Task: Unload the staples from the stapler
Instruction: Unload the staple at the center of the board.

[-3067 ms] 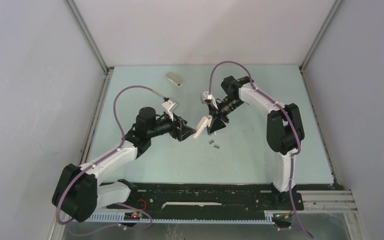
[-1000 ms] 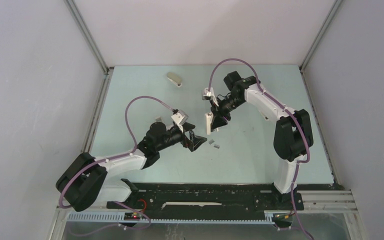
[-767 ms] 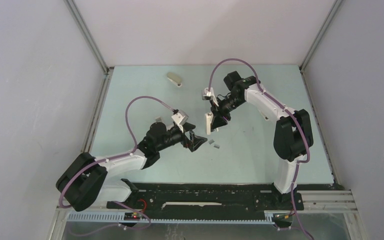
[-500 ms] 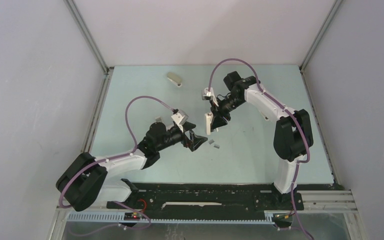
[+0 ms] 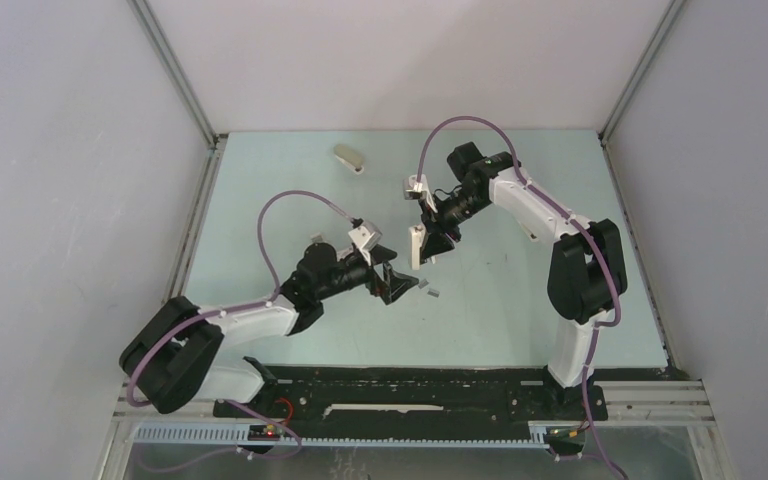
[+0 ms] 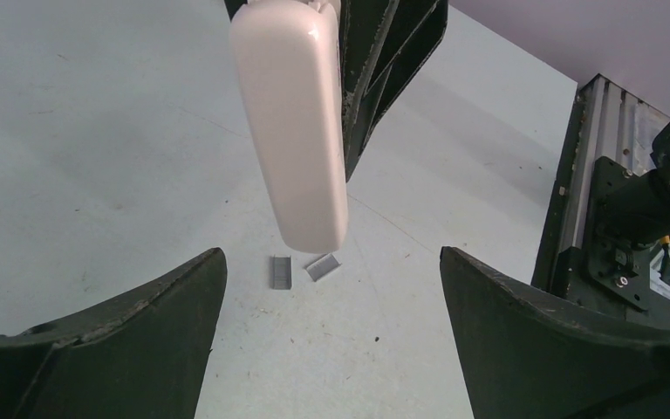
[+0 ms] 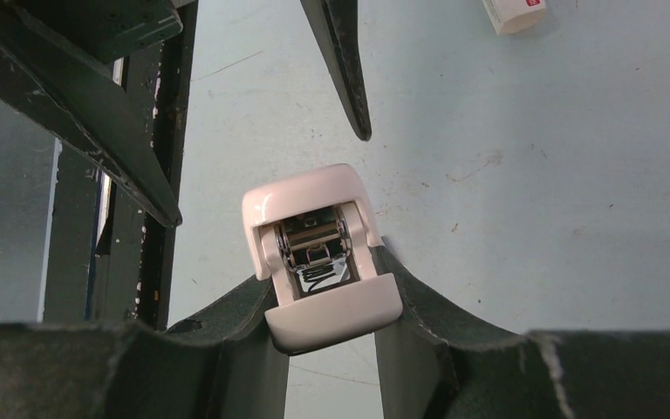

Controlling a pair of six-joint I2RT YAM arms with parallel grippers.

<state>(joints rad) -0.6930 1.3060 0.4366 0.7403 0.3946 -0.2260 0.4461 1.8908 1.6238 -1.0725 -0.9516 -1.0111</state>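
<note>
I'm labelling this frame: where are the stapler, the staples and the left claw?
stapler (image 6: 292, 131), left wrist view, middle of its white body.
staples (image 6: 280, 271), left wrist view, left grey strip.
left claw (image 5: 400, 282), top view, gap between its fingertips.

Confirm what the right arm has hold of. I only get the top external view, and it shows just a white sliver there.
Observer: In the right wrist view, the right jaws are shut on the white stapler, one on each flank. Its metal workings face the lens.
Operator: Count the staples that are out.
Observer: The left wrist view shows two short grey staple strips lying flat on the table. They are side by side, not touching, near the stapler's hanging end.
Operator: Report the left jaws.
Observer: They are wide open with nothing between them. The strips lie ahead of them on the table, untouched.
</note>
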